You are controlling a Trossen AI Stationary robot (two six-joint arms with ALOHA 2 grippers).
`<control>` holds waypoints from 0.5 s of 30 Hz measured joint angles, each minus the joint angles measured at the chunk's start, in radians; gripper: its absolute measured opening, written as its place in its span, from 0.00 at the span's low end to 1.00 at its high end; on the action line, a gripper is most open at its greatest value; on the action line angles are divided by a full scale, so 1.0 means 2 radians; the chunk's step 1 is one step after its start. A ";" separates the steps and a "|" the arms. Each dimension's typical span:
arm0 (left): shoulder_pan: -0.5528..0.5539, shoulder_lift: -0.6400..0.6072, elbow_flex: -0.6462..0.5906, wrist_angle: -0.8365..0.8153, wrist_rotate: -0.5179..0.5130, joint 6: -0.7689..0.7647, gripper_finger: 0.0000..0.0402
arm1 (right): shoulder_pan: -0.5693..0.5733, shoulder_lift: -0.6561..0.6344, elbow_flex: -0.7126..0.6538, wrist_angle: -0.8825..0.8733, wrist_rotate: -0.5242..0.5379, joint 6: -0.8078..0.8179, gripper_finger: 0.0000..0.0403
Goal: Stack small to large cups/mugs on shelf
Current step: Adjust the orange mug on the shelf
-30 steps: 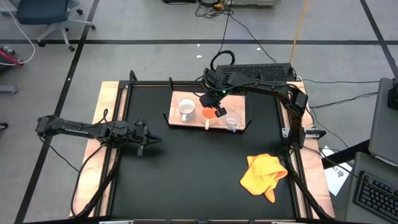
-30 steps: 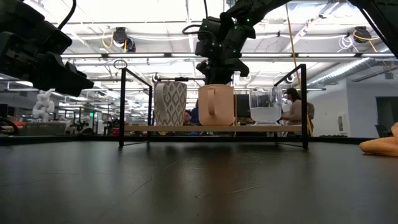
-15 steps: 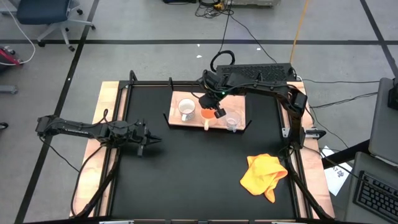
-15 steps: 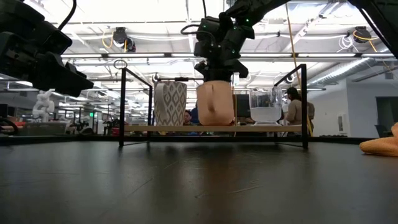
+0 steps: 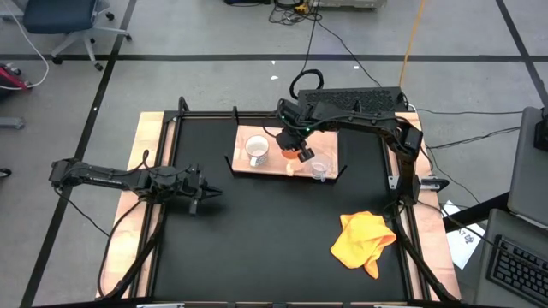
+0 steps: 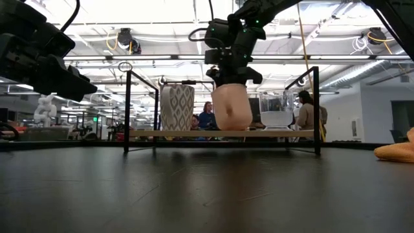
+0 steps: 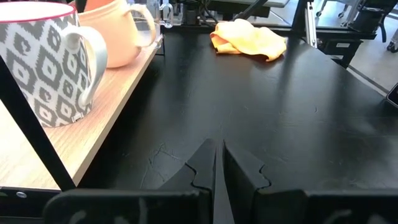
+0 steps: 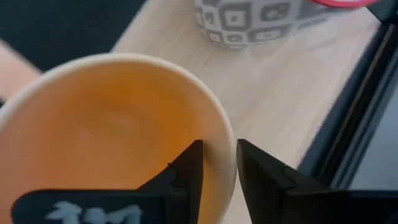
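Observation:
On the light-wood shelf (image 5: 244, 168) at the table's far side stand a white patterned mug (image 5: 256, 151) at its left and a clear glass cup (image 5: 319, 168) at its right. Between them, my right gripper (image 5: 298, 147) is shut on the orange-yellow mug (image 6: 231, 107), which tilts just over the shelf board (image 6: 194, 133). My left gripper (image 5: 210, 195) is shut and empty, low over the black tabletop at the left. The left wrist view also shows the white mug (image 7: 43, 62) and the orange mug (image 7: 115, 31). My right gripper holds the orange-yellow mug by its rim (image 8: 225, 134), one finger (image 8: 189, 165) inside the mug and one (image 8: 264, 177) outside its wall. The fingers come from above, pointing down. The mug hangs tilted, its base close over the shelf; whether it touches the board, I cannot tell.
A crumpled yellow cloth (image 5: 364, 242) lies on the black tabletop near the right edge. Thin black brackets (image 6: 127, 110) rise at the shelf's ends. People sit in the room beyond the table (image 6: 304, 107).
My right gripper has risen a little and gone toward the glass cup with the orange-yellow mug. The mug stood upright on the shelf and now hangs tilted, its handle toward the low camera.

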 joint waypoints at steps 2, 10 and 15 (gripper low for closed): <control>0.000 0.000 0.000 -0.001 0.000 0.000 0.08 | 0.000 0.000 0.001 0.002 0.005 0.006 0.21; 0.000 0.000 0.000 -0.001 0.000 0.000 0.08 | 0.006 -0.001 0.001 0.004 0.006 0.006 0.21; 0.000 0.000 0.000 -0.002 0.000 -0.003 0.08 | 0.010 -0.001 0.002 0.004 0.006 0.004 0.22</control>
